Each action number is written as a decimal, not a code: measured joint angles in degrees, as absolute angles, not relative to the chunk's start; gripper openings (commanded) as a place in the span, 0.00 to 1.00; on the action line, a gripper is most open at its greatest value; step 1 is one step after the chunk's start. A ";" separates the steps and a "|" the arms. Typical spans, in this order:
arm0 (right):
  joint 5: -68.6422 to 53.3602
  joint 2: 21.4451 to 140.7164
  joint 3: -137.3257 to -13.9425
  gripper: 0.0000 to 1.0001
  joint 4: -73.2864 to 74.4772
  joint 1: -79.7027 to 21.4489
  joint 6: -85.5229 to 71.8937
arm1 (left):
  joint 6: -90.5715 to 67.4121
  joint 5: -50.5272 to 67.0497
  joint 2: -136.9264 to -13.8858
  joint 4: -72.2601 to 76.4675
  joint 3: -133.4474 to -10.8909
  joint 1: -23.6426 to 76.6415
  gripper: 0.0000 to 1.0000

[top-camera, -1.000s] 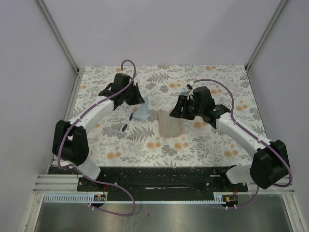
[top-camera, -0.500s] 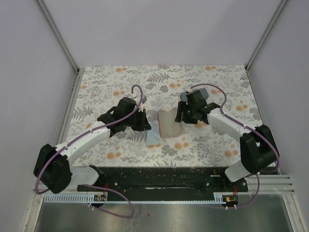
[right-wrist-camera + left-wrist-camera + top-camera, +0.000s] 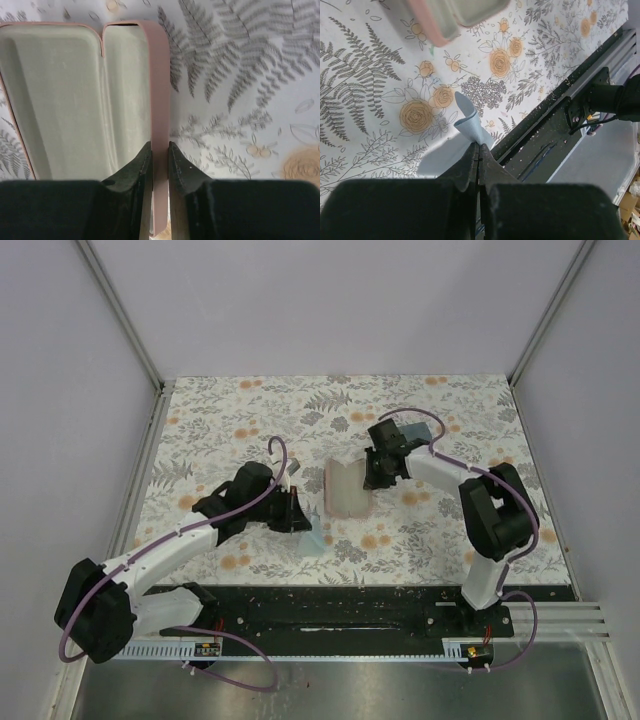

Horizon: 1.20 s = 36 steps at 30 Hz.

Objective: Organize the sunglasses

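- The table is covered in a print of grey ferns and orange flowers; both arms reach in over it from the near edge
- The left arm stretches toward the middle of the table; the right arm bends back on itself, its wrist pointing left toward the middle
- A pink case lies open near the centre, its pale lining facing up; in the right wrist view both halves of the case show nothing but lining
- The right gripper is at the case's right-hand wall; its fingers stand narrow, one inside the case and one outside, pinching that pink wall between them (both pads look pressed against it)
- The left gripper sits just left of the case and a little nearer the front edge, apart from it; its fingers are pressed together on a blue cloth
- The cloth curls out from the fingertips and hangs just over the table
- The sunglasses: no view shows either pair, so I cannot tell where they lie
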<state>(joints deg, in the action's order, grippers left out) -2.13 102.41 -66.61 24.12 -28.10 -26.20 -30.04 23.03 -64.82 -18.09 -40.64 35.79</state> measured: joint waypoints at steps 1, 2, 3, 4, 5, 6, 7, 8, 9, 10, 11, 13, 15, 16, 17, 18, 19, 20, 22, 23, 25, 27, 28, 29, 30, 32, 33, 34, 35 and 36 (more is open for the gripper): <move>-2.20 103.44 -67.81 0.17 24.08 -28.10 -26.46 | -30.06 23.42 -64.84 -17.98 -40.58 35.81 0.00; -2.39 105.03 -69.80 0.17 24.03 -28.12 -26.74 | -30.06 23.90 -64.84 -17.63 -40.47 35.83 0.00; -2.46 106.15 -71.09 0.17 23.75 -28.12 -27.00 | -30.06 24.27 -64.84 -17.34 -40.45 35.88 0.00; -2.50 107.74 -73.03 0.17 23.66 -28.10 -27.35 | -30.04 24.69 -64.84 -16.80 -40.36 35.90 0.00; -2.50 109.14 -74.78 0.17 23.44 -28.10 -27.73 | -30.04 25.04 -64.84 -16.60 -40.34 35.92 0.00; -2.52 110.69 -76.64 0.20 23.44 -28.10 -28.08 | -30.04 25.26 -64.86 -16.45 -40.34 35.92 0.00; -2.48 112.33 -78.81 0.29 23.46 -28.10 -28.40 | -30.04 25.61 -64.88 -16.19 -40.29 35.92 0.00; -2.50 114.08 -80.95 0.44 23.20 -28.10 -28.71 | -30.04 25.87 -64.93 -15.81 -40.16 35.92 0.00; -2.55 115.74 -83.02 0.53 23.14 -28.08 -29.08 | -30.04 26.13 -65.01 -15.31 -39.99 35.92 0.00; -2.59 117.43 -85.27 0.59 23.05 -28.08 -29.26 | -30.04 26.57 -65.23 -14.79 -39.77 35.94 0.00; -2.63 118.69 -86.89 0.61 22.76 -28.08 -29.85 | -30.06 26.85 -65.47 -14.39 -39.68 35.99 0.00; -2.70 120.73 -90.04 0.64 22.70 -28.05 -30.09 | -30.26 27.86 -66.85 -12.82 -39.64 36.25 0.00; -2.70 120.84 -90.87 0.64 22.59 -27.99 -30.04 | -30.44 28.60 -68.71 -11.29 -39.64 36.84 0.00; -2.70 120.51 -90.85 0.64 22.61 -27.92 -30.02 | -30.50 28.86 -69.80 -10.55 -39.64 37.32 0.00; -2.79 119.92 -90.41 0.64 22.50 -27.70 -29.95 | -30.63 29.12 -71.18 -9.85 -39.75 38.15 0.00; -2.90 118.85 -89.49 0.65 22.44 -27.55 -29.87 | -30.79 29.32 -72.55 -9.32 -39.99 39.03 0.00; -3.07 117.69 -88.44 0.65 22.55 -26.96 -29.80 | -31.07 29.47 -73.97 -9.08 -40.45 40.07 0.00; -3.27 115.90 -86.61 0.65 22.39 -26.35 -29.74 | -31.31 29.65 -75.59 -8.88 -41.17 41.28 0.00; -3.73 111.37 -82.50 0.69 22.63 -24.67 -29.45 | -31.88 30.39 -78.87 -8.27 -43.16 43.77 0.00; -3.95 108.42 -80.14 0.71 22.90 -23.46 -29.28 | -32.56 31.31 -80.42 -6.98 -44.18 44.75 0.00; -3.88 102.30 -76.07 0.75 23.40 -20.95 -28.77 | -34.11 33.30 -82.11 -3.75 -45.17 45.80 0.00; -3.51 96.82 -72.97 0.75 23.55 -18.96 -28.29 | -36.36 35.07 -82.87 -0.03 -45.23 44.82 0.00; -3.33 93.91 -71.26 0.75 23.66 -18.26 -28.08 | -37.52 35.81 -83.42 1.83 -45.23 43.38 0.00; -3.14 90.85 -69.47 0.76 23.77 -17.98 -27.94 | -38.26 35.99 -84.03 3.38 -45.23 41.65 0.00; -3.14 88.92 -68.29 0.76 23.90 -17.98 -27.88 | -38.70 35.88 -84.79 4.40 -45.23 39.83 0.08; -4.03 85.06 -65.04 0.76 23.81 -18.31 -27.88 | -38.02 33.71 -87.13 3.66 -45.84 36.29 0.44; -4.38 84.14 -63.90 0.76 23.88 -18.41 -27.92 | -37.04 31.88 -88.38 2.09 -46.52 35.24 0.56; -5.26 83.29 -62.33 0.77 23.83 -18.50 -27.99 | -36.01 29.76 -90.00 0.23 -47.40 34.54 0.65; -6.13 82.70 -60.71 0.77 23.88 -18.50 -28.12 | -35.38 27.55 -91.53 -1.41 -48.23 34.26 0.79; -7.01 82.35 -59.13 0.76 23.94 -18.52 -28.32 | -34.79 25.08 -92.79 -2.76 -48.45 34.22 0.80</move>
<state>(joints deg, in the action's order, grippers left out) -7.01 82.35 -59.13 23.94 -18.52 -28.32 -34.79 25.08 -92.79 -2.76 -48.45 34.22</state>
